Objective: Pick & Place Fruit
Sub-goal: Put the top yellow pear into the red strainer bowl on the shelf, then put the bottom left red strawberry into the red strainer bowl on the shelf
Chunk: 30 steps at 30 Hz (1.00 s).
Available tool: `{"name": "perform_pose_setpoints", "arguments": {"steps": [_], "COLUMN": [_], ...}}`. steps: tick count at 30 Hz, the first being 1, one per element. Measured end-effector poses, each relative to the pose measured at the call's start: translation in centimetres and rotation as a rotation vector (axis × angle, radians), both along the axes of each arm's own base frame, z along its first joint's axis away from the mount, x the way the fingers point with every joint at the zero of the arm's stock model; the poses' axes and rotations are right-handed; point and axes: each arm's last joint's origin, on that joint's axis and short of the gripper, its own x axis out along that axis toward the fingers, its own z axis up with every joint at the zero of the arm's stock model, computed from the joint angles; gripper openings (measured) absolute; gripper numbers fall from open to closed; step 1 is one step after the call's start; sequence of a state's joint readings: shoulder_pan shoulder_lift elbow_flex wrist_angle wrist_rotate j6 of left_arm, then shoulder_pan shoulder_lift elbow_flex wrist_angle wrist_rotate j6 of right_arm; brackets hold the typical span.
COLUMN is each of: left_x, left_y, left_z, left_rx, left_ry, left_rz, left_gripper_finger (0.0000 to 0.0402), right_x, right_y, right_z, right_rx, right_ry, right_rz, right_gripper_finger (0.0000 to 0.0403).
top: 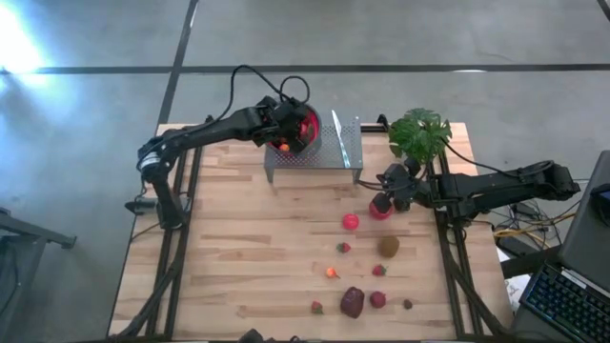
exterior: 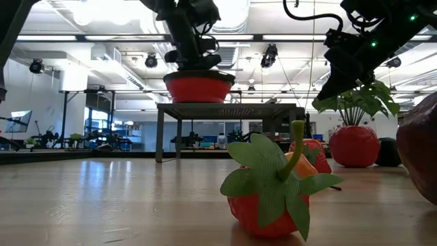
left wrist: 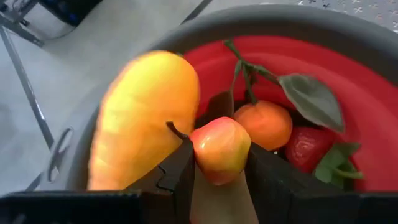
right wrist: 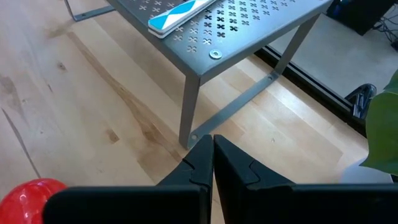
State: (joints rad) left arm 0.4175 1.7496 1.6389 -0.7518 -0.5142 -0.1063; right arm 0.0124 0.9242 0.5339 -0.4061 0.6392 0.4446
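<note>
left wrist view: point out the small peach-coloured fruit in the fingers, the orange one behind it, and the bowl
small peach-coloured fruit (left wrist: 219,148), left wrist view, middle of its skin
round orange fruit (left wrist: 265,123), left wrist view, its front face
bowl (left wrist: 373,106), left wrist view, bare red lining

You face a red strawberry (exterior: 273,195) with green leaves, close on the wooden table (exterior: 102,205). At eleven o'clock, a red bowl (exterior: 198,87) sits on a metal stand (exterior: 225,109). At two o'clock, a leafy plant (exterior: 358,102) in a red pot.
</note>
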Motion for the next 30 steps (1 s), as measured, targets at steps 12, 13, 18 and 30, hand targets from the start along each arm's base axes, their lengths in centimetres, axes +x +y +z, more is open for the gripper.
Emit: {"name": "perform_pose_setpoints", "arguments": {"steps": [12, 13, 18, 30], "left_x": [0.1, 0.1, 0.2, -0.3], "left_y": [-0.1, -0.1, -0.1, -0.8], "left_z": [-0.7, -0.6, 0.2, 3.5], "left_rx": [-0.058, -0.059, -0.045, -0.114], "left_ry": [-0.016, -0.018, -0.034, -0.032], "left_rz": [-0.036, -0.038, -0.045, -0.151], "left_gripper_finger": [0.0135, 0.0139, 0.0183, 0.0225], "right_x": [0.0, 0.0, 0.0, 0.0], "right_y": [0.0, 0.0, 0.0, 0.0], "right_z": [0.0, 0.0, 0.0, 0.0], "right_rx": [0.0, 0.0, 0.0, 0.0], "right_ry": [0.0, 0.0, 0.0, 0.0], "right_rz": [0.0, 0.001, 0.0, 0.001], "right_gripper_finger": [0.0008, 0.0008, 0.0008, 0.0008]}}
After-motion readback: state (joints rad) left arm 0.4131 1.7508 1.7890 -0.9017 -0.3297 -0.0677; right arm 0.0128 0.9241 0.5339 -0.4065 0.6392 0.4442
